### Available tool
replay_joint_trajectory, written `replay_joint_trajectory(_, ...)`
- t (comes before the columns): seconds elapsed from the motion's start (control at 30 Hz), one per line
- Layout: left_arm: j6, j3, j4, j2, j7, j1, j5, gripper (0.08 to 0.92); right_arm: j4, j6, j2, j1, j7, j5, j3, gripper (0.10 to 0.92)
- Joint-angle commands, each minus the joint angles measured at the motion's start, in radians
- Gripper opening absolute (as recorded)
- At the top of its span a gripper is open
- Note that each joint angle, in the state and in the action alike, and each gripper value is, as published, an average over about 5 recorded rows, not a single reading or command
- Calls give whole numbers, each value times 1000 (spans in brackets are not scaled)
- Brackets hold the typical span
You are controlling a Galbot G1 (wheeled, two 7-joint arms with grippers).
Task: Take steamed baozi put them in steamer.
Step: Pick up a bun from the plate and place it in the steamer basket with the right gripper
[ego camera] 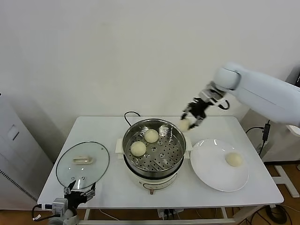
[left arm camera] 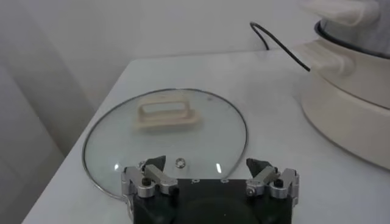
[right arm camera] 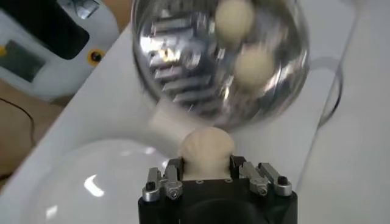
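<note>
The right pincer (ego camera: 191,120) hangs in the air above the counter (ego camera: 243,197), clenched on one steamed baozi (ego camera: 184,124) that sits between its fingers; in the right wrist view this bun (right arm camera: 206,152) bulges out just ahead of the finger bases. Directly below and just to the robot's left of the right pincer stands the steamer (ego camera: 154,151), with its rim close under the held bun. Two more baozi lie on the perforated tray inside the steamer, one nearer the pincer (ego camera: 151,135) and one farther from it toward the robot (ego camera: 138,148); they are near each other, but whether they touch cannot be told. On the other side of the right pincer, toward the robot's right and lower, a white plate (ego camera: 211,173) carries the fourth baozi (ego camera: 233,159).

The left pincer (left arm camera: 210,176) waits low at the counter's near left edge, released, with its fingers spread wide. Just ahead of the left pincer lies the glass lid (left arm camera: 116,152) with its cream handle (left arm camera: 167,115) up. No brand, label or writing can be read on any of these things.
</note>
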Motion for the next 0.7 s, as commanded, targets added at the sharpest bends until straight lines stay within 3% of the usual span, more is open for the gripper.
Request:
replay_joint_trajectory(0.03, -2, 0, 1, 1, 0, 2, 1, 823, 93, 258, 217, -16, 2, -116, 35, 475)
replay_joint_trajectory(0.7, -7, -2, 11, 7, 2, 2, -3, 823, 281, 387, 161, -130, -19, -380, 14, 492)
